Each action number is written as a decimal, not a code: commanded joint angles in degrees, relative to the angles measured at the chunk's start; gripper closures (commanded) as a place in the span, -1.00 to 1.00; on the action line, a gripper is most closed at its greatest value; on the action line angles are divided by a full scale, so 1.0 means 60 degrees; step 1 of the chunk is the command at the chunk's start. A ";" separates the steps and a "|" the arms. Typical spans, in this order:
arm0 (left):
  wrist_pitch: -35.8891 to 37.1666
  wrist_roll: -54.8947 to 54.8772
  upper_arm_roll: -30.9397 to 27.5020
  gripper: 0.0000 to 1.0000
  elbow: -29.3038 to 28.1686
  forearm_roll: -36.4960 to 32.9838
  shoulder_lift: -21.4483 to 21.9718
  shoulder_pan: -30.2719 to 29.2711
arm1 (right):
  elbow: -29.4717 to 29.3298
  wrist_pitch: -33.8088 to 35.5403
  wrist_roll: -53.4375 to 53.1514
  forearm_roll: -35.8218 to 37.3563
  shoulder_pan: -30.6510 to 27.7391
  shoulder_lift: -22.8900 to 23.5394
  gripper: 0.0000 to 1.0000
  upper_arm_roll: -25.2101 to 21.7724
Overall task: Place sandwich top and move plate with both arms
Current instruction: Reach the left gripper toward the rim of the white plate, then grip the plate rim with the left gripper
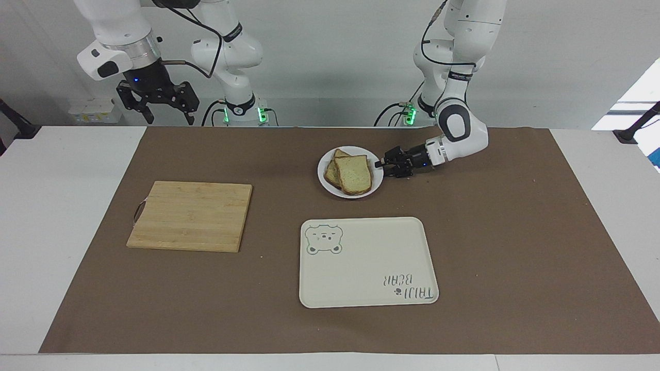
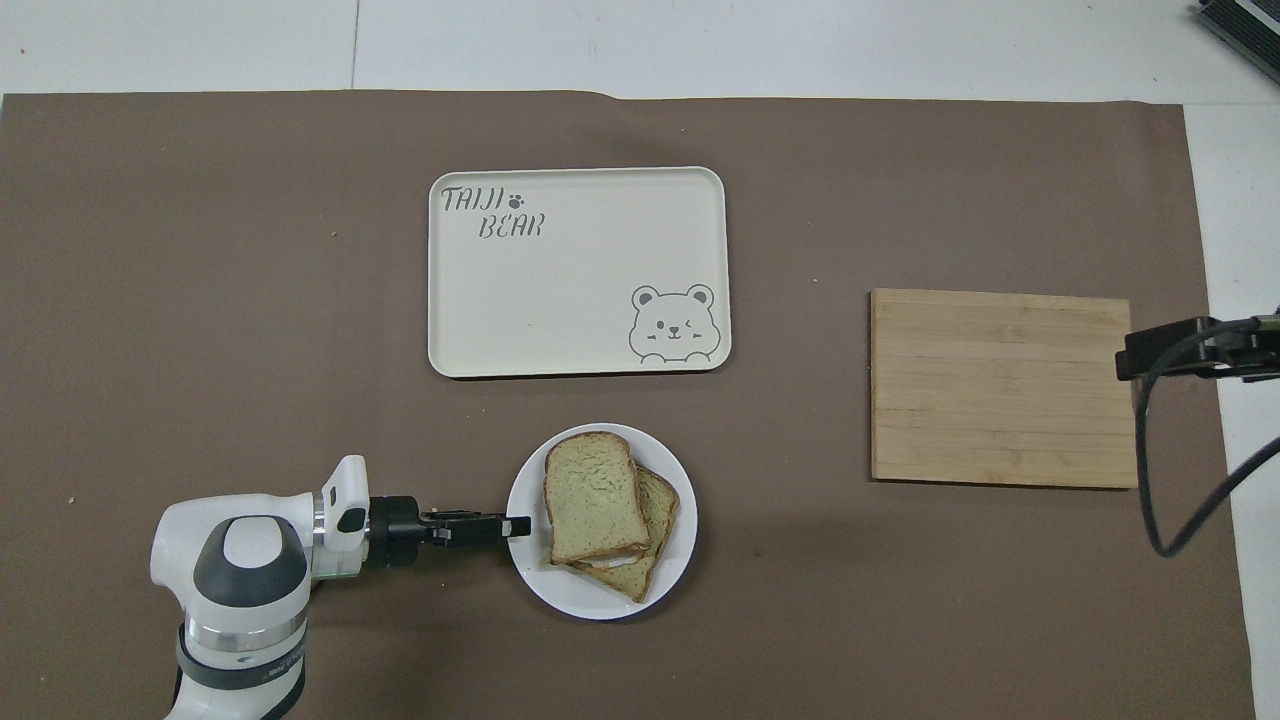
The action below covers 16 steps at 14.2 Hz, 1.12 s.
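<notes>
Brown paper (image 1: 515, 247) covers most of your table and carries everything else. Taking the white plate (image 1: 327, 188) as your landmark: the cream bear tray (image 1: 368, 263) lies farther from the robots than the plate, and the bamboo cutting board (image 1: 190, 216) lies well apart from it, toward the right arm's end.

On the plate, the sandwich top (image 1: 353, 174) already rests on a lower slice, skewed so that slice's corner shows. Any filling between them is almost wholly hidden.

Your left gripper (image 1: 380, 164) lies low and nearly level at the plate's rim on the side toward the left arm's end, its tips over that edge, probably set to pinch the rim for the two-armed move. Its jaws stand about half open, but you cannot tell whether they touch the rim.

Your right gripper (image 1: 158, 103) waits high, well apart from the plate, toward its own end, jaws spread wide and empty. From overhead only a dark part shows at the edge.
</notes>
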State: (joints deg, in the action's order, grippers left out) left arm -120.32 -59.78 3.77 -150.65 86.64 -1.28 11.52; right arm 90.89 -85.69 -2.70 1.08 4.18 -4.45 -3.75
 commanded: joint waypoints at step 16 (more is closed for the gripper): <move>0.0118 -0.0290 -0.0115 0.74 -0.0570 0.1029 0.0330 0.0658 | -0.0046 -0.0074 0.0274 -0.0121 -0.0081 0.0024 -1.00 0.0025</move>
State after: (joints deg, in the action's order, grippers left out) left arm -119.44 -60.34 3.75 -152.29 91.16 -1.21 14.47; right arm 90.89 -85.69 -2.70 1.08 4.18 -4.45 -3.75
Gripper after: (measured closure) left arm 0.652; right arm 0.000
